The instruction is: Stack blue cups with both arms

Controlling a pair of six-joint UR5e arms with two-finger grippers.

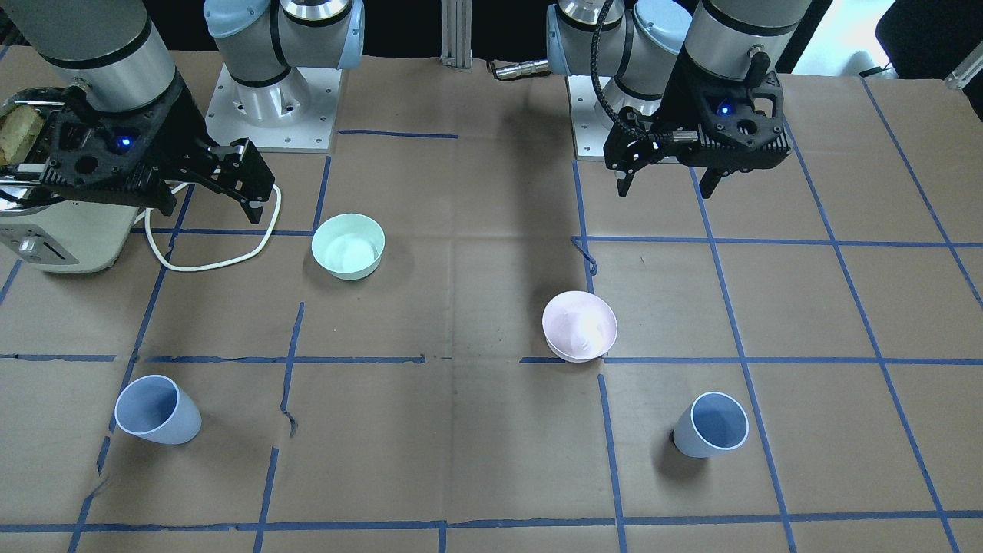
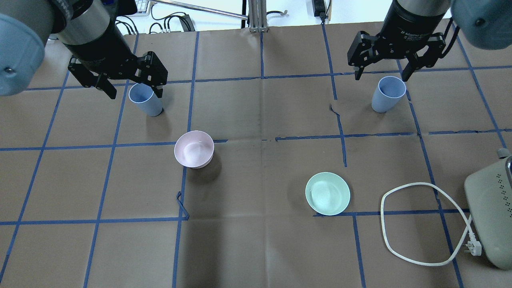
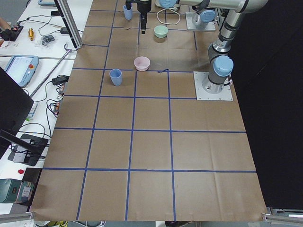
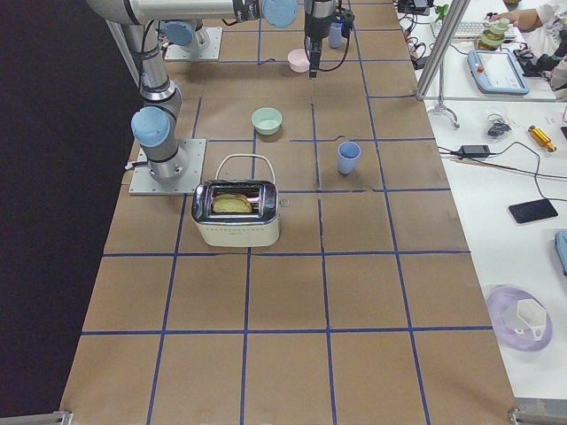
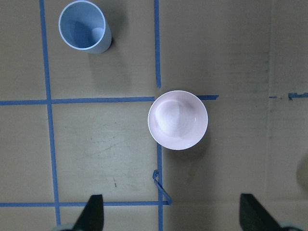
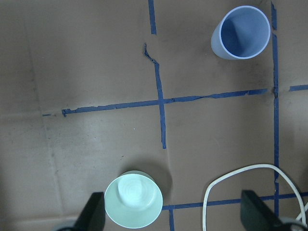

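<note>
Key relation: each cup stands out ahead of and below its own arm's jaws, not under them. Both arms hang high over the bench nr the robot's base, while the cups are twd the operators' edge. Left gripper: jaws spread wide, nothing in them. The left cup is fwd and a bit outboard, at the top-left corner of the left wrist view. Right gripper: jaws also wide & empty. The right cup is fwd of it, at top right in the right wrist view. In the overhead view the jaws seem to sit just at the rims, but the front view shows them well apart, prob. a height effect. Both cups are upright, mouth up, long axis vertical. So after a reach out and down, a grasp w/ the jaws either side of the wall looks likeliest. The cups are well apart, one on each arm's side, so each arm is nearer its own. The pink bowl sits inboard of the left arm's line to its cup and near the line betw. the two cups, so a cup carried across could clip it. The green bowl is inboard of the right jaws, off that arm's line. The toaster & its white cable lie beside the right arm on the base side, not betw. jaws and cup.
</note>
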